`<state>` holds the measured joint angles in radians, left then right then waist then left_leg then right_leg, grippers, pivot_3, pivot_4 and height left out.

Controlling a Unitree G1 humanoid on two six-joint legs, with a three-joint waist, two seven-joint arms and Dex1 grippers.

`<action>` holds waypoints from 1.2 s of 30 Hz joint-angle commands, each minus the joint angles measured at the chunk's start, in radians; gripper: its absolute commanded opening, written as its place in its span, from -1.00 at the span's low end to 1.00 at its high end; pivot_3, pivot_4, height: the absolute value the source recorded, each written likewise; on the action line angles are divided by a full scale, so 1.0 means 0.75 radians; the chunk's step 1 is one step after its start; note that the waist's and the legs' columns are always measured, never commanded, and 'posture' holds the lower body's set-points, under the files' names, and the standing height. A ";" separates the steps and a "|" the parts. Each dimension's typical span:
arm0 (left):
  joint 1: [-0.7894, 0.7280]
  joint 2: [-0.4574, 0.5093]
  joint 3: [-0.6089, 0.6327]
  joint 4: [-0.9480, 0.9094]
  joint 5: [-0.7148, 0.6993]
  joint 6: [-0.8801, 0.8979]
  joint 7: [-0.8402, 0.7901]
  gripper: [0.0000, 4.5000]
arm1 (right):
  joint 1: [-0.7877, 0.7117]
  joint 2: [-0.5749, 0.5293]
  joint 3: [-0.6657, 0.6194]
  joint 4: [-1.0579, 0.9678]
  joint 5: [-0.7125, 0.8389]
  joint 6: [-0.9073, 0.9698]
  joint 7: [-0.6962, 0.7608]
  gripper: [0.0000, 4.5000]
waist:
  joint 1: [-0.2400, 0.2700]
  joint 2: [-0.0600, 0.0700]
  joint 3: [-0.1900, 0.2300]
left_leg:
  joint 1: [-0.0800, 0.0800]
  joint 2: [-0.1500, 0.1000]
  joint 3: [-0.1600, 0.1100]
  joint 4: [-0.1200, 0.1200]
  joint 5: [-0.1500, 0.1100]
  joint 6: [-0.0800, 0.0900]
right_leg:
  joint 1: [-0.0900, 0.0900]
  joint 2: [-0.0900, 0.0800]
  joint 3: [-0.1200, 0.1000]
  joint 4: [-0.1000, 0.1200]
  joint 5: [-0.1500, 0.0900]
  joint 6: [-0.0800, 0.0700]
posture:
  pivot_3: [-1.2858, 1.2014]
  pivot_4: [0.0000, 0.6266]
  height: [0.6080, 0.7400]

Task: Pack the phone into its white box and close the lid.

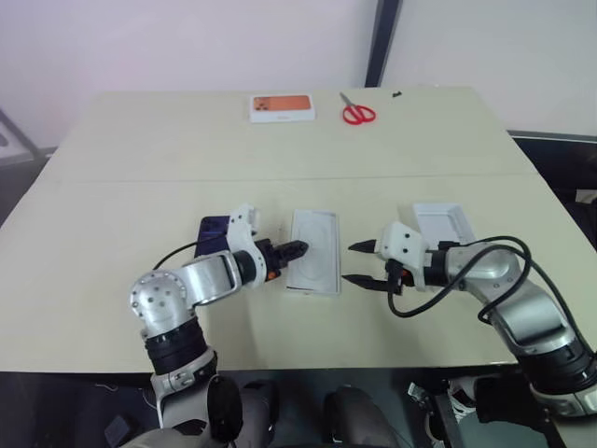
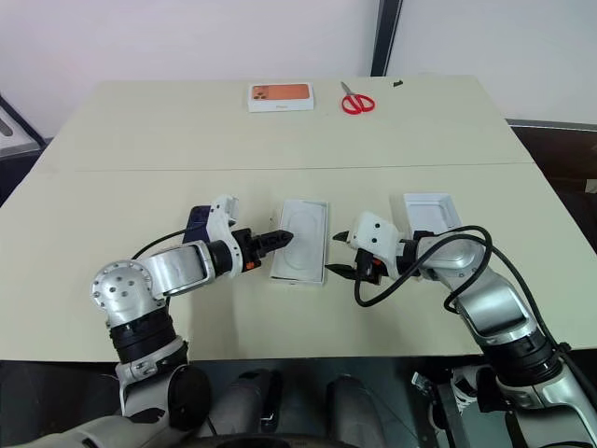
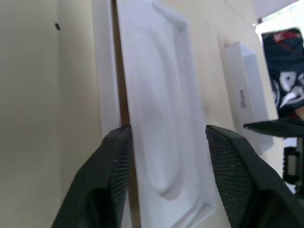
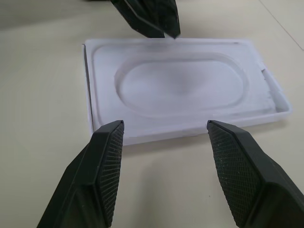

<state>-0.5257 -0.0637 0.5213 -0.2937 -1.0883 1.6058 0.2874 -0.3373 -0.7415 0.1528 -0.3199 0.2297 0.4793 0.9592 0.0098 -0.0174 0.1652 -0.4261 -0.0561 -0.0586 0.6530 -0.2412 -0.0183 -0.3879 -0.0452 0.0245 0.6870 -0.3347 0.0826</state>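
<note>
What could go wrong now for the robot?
1. The phone lies behind the left arm, so that arm might bump it when it moves.
2. The left pincer and right pincer sit on opposite sides of the white box, so they might knock into each other or shove it.
3. The lid lies beside the right arm, which could push it.

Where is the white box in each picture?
Left eye: box mid-scene, left of the lid.
Right eye: box, same spot.
Left wrist: box close up, running lengthwise away.
Right wrist: box close up, lying crosswise.
Shared landmark: its oval dent.
</note>
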 commanded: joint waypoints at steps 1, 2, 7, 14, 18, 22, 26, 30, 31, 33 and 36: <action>-0.010 0.066 0.035 -0.080 -0.095 -0.006 -0.061 0.05 | -0.066 0.047 -0.040 -0.036 0.047 0.028 -0.036 0.19 | 0.001 0.000 0.000 | 0.000 0.000 0.000 0.000 0.000 0.000 | 0.000 0.000 0.000 0.000 0.000 0.000 | 0.03 -0.52 1.00; -0.006 0.107 0.033 -0.098 -0.101 -0.028 -0.092 0.05 | -0.086 0.069 -0.034 -0.028 0.045 0.049 -0.059 0.07 | -0.001 0.000 0.000 | 0.000 0.000 0.000 0.000 0.000 0.000 | 0.000 0.000 0.000 0.000 0.000 0.000 | 0.03 -0.52 1.00; 0.120 0.437 -0.162 -0.255 0.068 -0.278 -0.366 0.05 | -0.165 0.178 0.049 -0.018 0.004 0.176 -0.163 -0.90 | -0.008 0.001 0.000 | 0.000 0.000 0.000 -0.002 0.001 -0.001 | -0.001 0.000 0.000 0.000 0.000 0.000 | 0.03 -0.52 1.00; 0.569 0.894 -0.469 -0.384 0.541 -1.054 -1.001 0.05 | -0.265 0.358 0.212 0.137 -0.202 0.256 -0.413 -0.96 | -0.014 0.002 -0.001 | 0.000 0.000 0.000 -0.006 0.002 -0.003 | -0.002 -0.001 0.001 -0.003 0.000 -0.002 | 0.03 -0.52 1.00; 0.733 0.924 -0.493 -0.338 0.658 -1.312 -1.163 0.05 | -0.298 0.434 0.263 0.241 -0.275 0.235 -0.482 -0.96 | -0.005 0.002 -0.001 | 0.000 0.000 0.000 -0.008 0.001 -0.003 | -0.002 -0.002 0.001 -0.004 0.000 -0.002 | 0.03 -0.52 1.00; 0.832 0.911 -0.500 -0.311 0.724 -1.451 -1.228 0.05 | -0.315 0.489 0.306 0.324 -0.327 0.221 -0.509 -0.96 | -0.007 0.003 -0.001 | 0.000 0.000 0.000 -0.008 -0.002 0.004 | -0.002 -0.002 0.000 -0.004 0.000 -0.002 | 0.03 -0.52 1.00; 0.868 0.889 -0.495 -0.318 0.719 -1.468 -1.232 0.05 | -0.308 0.472 0.351 0.344 -0.384 0.217 -0.493 -0.96 | -0.007 0.003 -0.001 | 0.000 0.000 0.000 -0.008 -0.003 0.005 | -0.002 -0.002 0.000 -0.004 0.000 -0.002 | 0.03 -0.52 1.00; 0.887 0.872 -0.459 -0.328 0.697 -1.423 -1.182 0.05 | -0.296 0.467 0.313 0.259 -0.353 0.125 -0.444 -0.96 | -0.012 0.003 -0.001 | 0.001 0.000 0.000 -0.008 -0.004 0.006 | -0.002 -0.002 0.000 -0.004 0.000 -0.002 | 0.03 -0.52 1.00; 0.886 0.867 -0.444 -0.330 0.687 -1.404 -1.162 0.05 | -0.294 0.467 0.298 0.227 -0.331 0.090 -0.421 -0.96 | -0.013 0.003 -0.001 | 0.001 0.000 0.000 -0.008 -0.004 0.006 | -0.002 -0.002 0.000 -0.004 0.000 -0.002 | 0.03 -0.52 1.00; 0.877 0.860 -0.404 -0.330 0.652 -1.342 -1.113 0.05 | -0.294 0.467 0.275 0.174 -0.290 0.050 -0.378 -0.96 | -0.023 0.003 -0.001 | 0.000 0.000 0.000 -0.008 -0.004 0.006 | -0.003 -0.002 0.000 -0.003 0.000 -0.002 | 0.03 -0.52 1.00; 0.837 0.857 -0.328 -0.321 0.583 -1.202 -1.011 0.05 | -0.309 0.467 0.279 0.143 -0.275 0.036 -0.339 -0.96 | -0.029 0.003 -0.001 | 0.001 0.000 -0.001 -0.008 -0.004 0.007 | -0.002 -0.002 -0.001 -0.003 0.000 -0.002 | 0.03 -0.52 1.00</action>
<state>0.1187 0.5776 0.2226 -0.5123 -0.6140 0.6574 -0.5117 -0.5524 -0.3911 0.3764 -0.1699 0.0061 0.5271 0.6881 -0.0119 -0.0153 0.1648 -0.4257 -0.0560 -0.0598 0.6471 -0.2443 -0.0131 -0.3896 -0.0462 0.0240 0.6851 -0.3345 0.0812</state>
